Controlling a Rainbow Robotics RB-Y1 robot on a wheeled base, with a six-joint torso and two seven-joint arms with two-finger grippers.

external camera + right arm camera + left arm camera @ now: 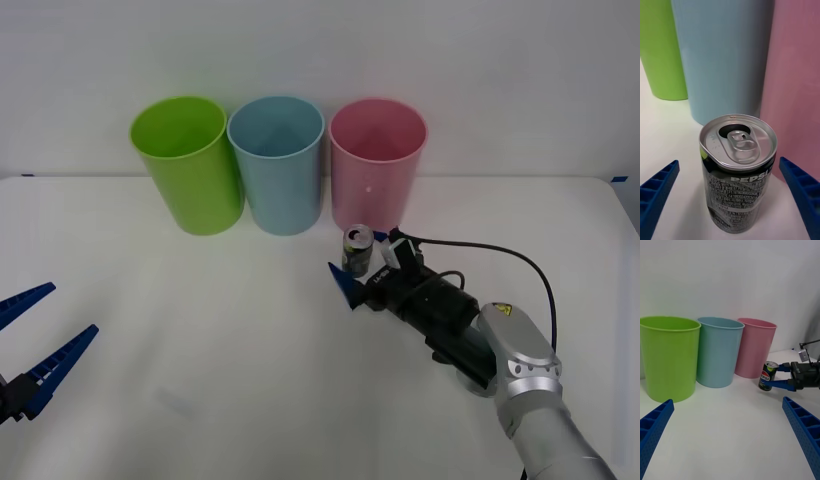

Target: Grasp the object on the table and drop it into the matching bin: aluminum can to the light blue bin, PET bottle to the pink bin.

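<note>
Best to bring the right claw (pixel 362 264) a bit further in around the aluminum can (pixel 358 250), with both blue fingers (pixel 658 189) level on its sides, then squeeze gently so the can stays standing up. Now wide open on either side of the can, not touching it, on the white counter (pixel 200 330) just in front of the pink bin (pixel 377 165). Nothing to see inside the light blue bin (pixel 277 165), the pink bin, or the lime green bin (pixel 187 163); left claw (pixel 35 340) wide open, waiting at the near left.
</note>
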